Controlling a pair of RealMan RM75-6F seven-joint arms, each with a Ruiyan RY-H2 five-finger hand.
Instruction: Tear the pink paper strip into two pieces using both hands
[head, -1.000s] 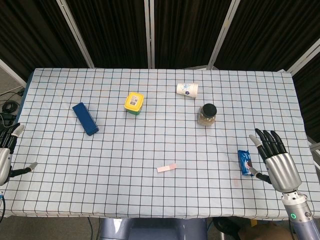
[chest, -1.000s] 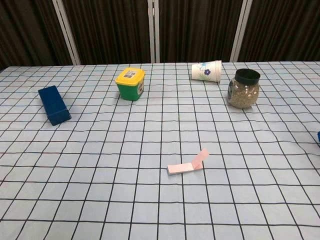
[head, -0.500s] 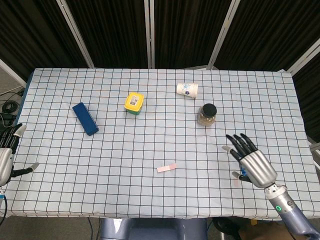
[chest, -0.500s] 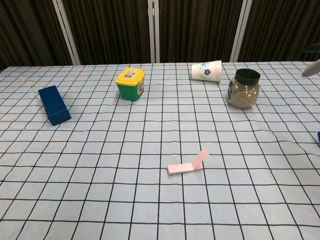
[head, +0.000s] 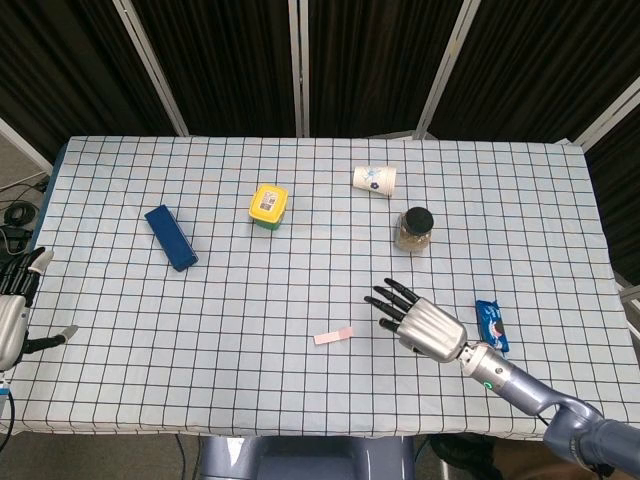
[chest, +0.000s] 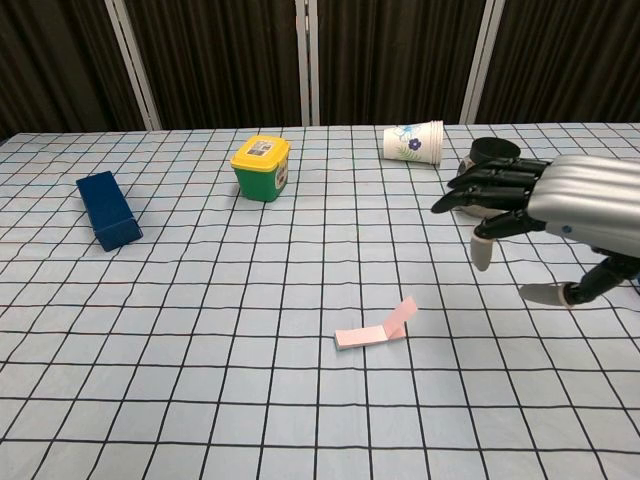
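Note:
The pink paper strip (head: 333, 336) (chest: 377, 329) lies on the checked cloth near the front middle, its right end curled upward. My right hand (head: 420, 322) (chest: 545, 205) hovers just right of the strip, above the table, fingers spread and pointing left, holding nothing. My left hand (head: 14, 314) sits at the far left edge of the table, well away from the strip, fingers apart and empty; the chest view does not show it.
A blue box (head: 170, 237) (chest: 107, 210) lies at the left. A yellow-lidded green tub (head: 268, 206) (chest: 262, 167), a tipped paper cup (head: 375, 181) (chest: 413, 141) and a dark-lidded jar (head: 413, 230) (chest: 490, 152) stand further back. A blue snack packet (head: 492, 325) lies at the right.
My right hand has swung left from the table's right edge, past the blue snack packet, to just right of the pink strip. The left hand and the strip have stayed put.

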